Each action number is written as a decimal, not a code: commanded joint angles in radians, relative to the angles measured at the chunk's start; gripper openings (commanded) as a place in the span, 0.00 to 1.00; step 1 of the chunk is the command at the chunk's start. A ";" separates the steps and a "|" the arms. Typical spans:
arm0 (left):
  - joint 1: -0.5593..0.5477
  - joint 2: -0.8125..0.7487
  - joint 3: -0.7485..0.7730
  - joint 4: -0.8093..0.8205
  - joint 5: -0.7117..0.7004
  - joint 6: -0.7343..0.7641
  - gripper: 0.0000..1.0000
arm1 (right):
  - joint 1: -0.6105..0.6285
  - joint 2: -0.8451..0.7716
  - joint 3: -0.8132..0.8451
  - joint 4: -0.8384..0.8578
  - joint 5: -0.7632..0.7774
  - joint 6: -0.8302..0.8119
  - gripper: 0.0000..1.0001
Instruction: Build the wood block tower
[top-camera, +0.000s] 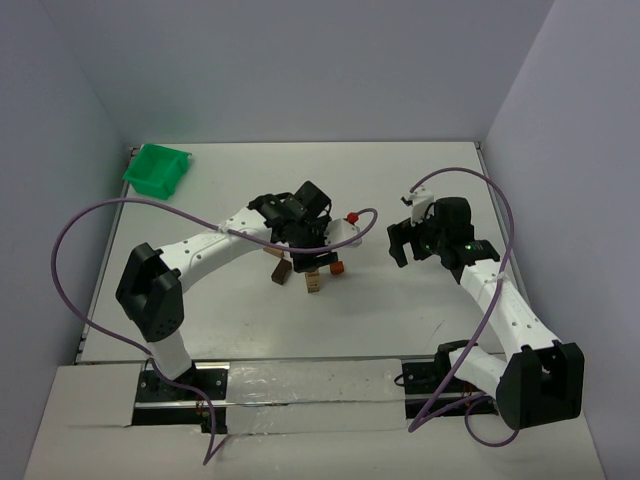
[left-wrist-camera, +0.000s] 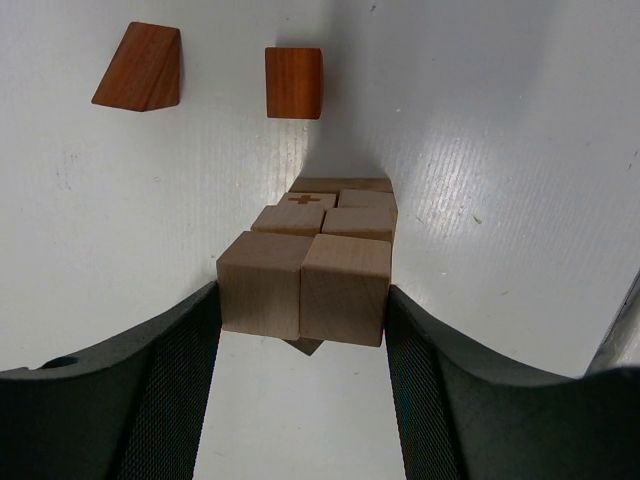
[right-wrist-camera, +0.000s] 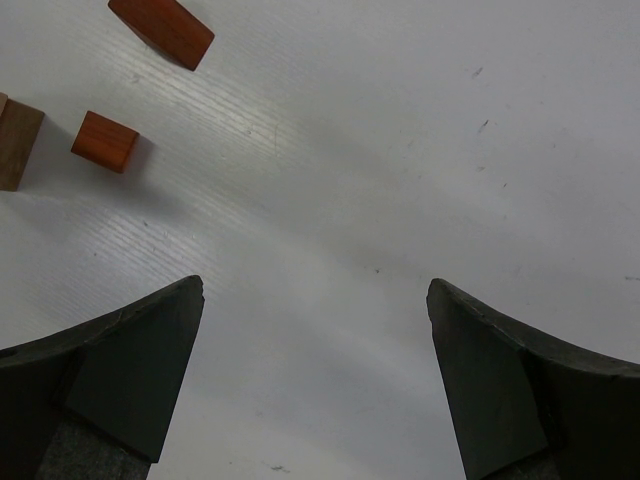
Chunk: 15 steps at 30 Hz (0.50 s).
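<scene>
At the middle of the bench (left-wrist-camera: 500, 200), the left tool (left-wrist-camera: 303, 298) points down and grips a pair of tan cubes (left-wrist-camera: 262, 285) set side by side, one finger pressed to each outer face. Directly beneath that pair sits the tower (left-wrist-camera: 325, 218), seen from above as more tan blocks laid in twos, one of them marked with a small cross. Whether the held pair already rests on the layer below cannot be told from these views. Beyond the tower, on the bare bench and apart from it, lie a reddish-brown wedge (left-wrist-camera: 140, 68) and a reddish-brown cuboid (left-wrist-camera: 293, 82), near each other but not touching. From overhead a dark brown block (top-camera: 281, 270) lies just left of the stack. Off to the right, well apart, the right tool (right-wrist-camera: 314, 290) hangs with its jaws spread wide and nothing between them. A green bin (top-camera: 157, 170) stands at the far left corner.
</scene>
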 joint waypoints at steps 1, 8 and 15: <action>-0.012 -0.043 -0.005 0.043 -0.001 0.005 0.11 | -0.009 0.003 -0.006 0.042 -0.009 0.002 1.00; -0.015 -0.048 -0.017 0.051 0.001 0.013 0.17 | -0.011 0.001 -0.008 0.041 -0.009 0.002 1.00; -0.015 -0.046 -0.023 0.057 -0.002 0.018 0.21 | -0.012 0.004 -0.007 0.041 -0.012 0.005 1.00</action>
